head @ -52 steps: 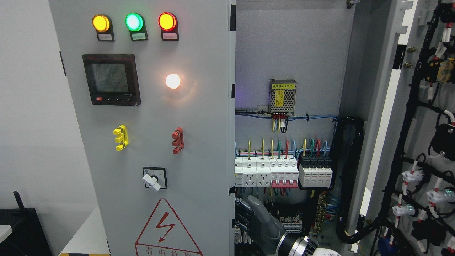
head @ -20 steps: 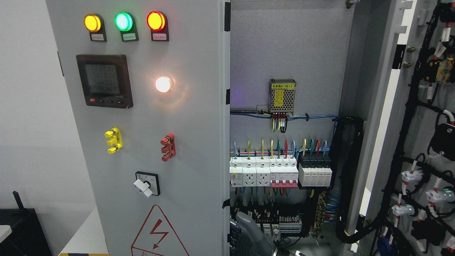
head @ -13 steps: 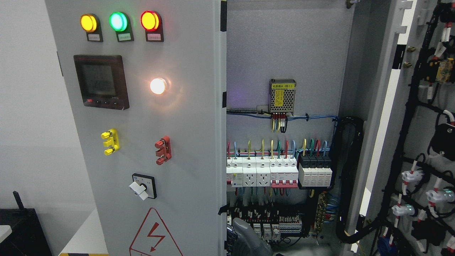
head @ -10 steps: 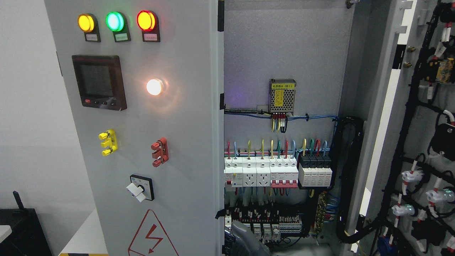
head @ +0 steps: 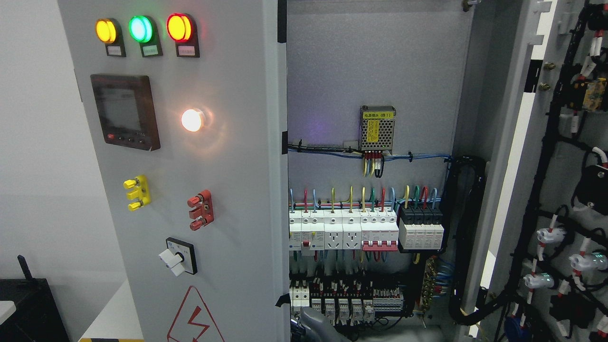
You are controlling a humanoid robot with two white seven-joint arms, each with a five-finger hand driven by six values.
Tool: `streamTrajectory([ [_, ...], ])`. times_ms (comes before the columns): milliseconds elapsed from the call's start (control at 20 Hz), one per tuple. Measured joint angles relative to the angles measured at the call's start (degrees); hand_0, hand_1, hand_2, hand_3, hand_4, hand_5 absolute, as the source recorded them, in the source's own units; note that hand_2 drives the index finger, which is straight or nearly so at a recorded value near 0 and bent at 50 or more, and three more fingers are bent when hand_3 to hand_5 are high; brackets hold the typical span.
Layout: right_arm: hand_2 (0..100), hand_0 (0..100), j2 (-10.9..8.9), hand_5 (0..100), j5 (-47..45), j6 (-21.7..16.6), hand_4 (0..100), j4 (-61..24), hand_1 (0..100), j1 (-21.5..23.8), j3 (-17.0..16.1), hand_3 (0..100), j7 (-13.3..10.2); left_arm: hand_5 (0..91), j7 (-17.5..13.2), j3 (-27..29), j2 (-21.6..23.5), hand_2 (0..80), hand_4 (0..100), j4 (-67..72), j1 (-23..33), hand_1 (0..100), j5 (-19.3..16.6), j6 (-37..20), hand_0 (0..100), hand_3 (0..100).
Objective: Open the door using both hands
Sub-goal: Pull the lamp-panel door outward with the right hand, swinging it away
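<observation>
Head view: right door (head: 546,156) fully open, left door (head: 199,190) partly swung; hand (head: 313,327) at bottom edge, finger state indeterminate.

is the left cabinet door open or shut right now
Open, partly. The left door stands swung out, its edge clear of the cabinet, baring the breakers and wiring behind.

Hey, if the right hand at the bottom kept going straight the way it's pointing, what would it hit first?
Probably the edge or inner face of the left door next to the right hand, though depth is unclear. The left door's edge lies close beside it.
</observation>
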Motion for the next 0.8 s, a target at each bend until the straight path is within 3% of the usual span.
streamTrajectory([
  [801,0,11,0.73,0,-0.1,0.0,0,-2.5,0,0.4,4.9,0,0.0,0.0,0.0,0.0,0.0,0.0,3,0.0,0.0,0,0.0,0.0,0,0],
])
